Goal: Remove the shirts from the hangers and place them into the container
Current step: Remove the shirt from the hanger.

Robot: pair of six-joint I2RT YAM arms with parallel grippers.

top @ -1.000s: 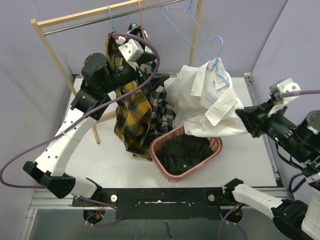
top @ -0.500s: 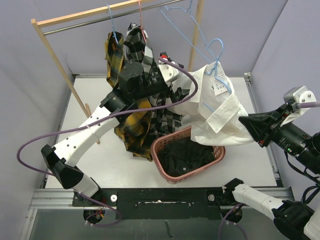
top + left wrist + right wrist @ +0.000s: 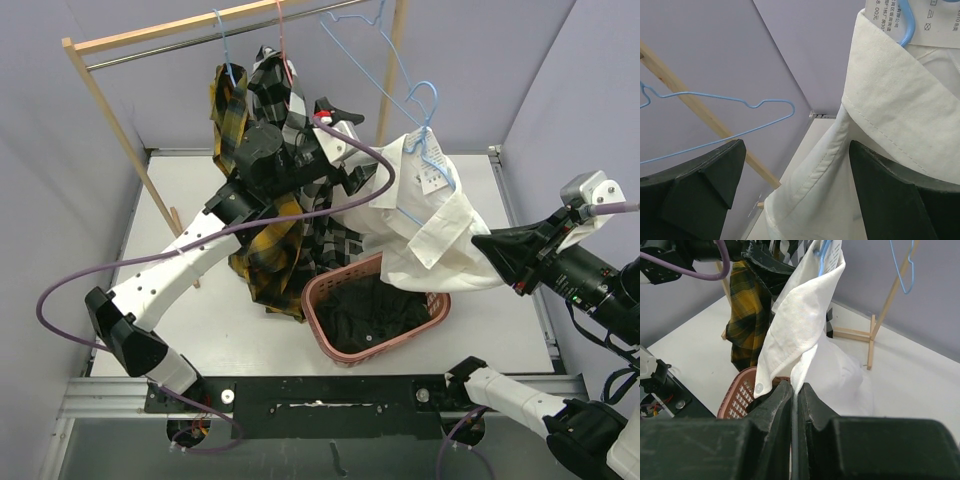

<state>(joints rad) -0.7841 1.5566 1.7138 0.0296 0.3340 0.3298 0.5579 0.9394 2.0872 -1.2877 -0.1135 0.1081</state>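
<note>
L gripper (image 3: 795,175), jaws spread, now swung to plain white collared shirt (image 3: 440,230); R gripper (image 3: 795,390) pinching its edge. Unhanging likely next.

The left arm (image 3: 170,262) has white shells between black joint housings, and a purple cable (image 3: 45,300) loops beside it. The right arm (image 3: 585,280) is mostly black, with a white cap (image 3: 588,188). The left gripper (image 3: 796,150) and right gripper (image 3: 795,389) have thick, matte black, wedge-shaped fingers.
</note>
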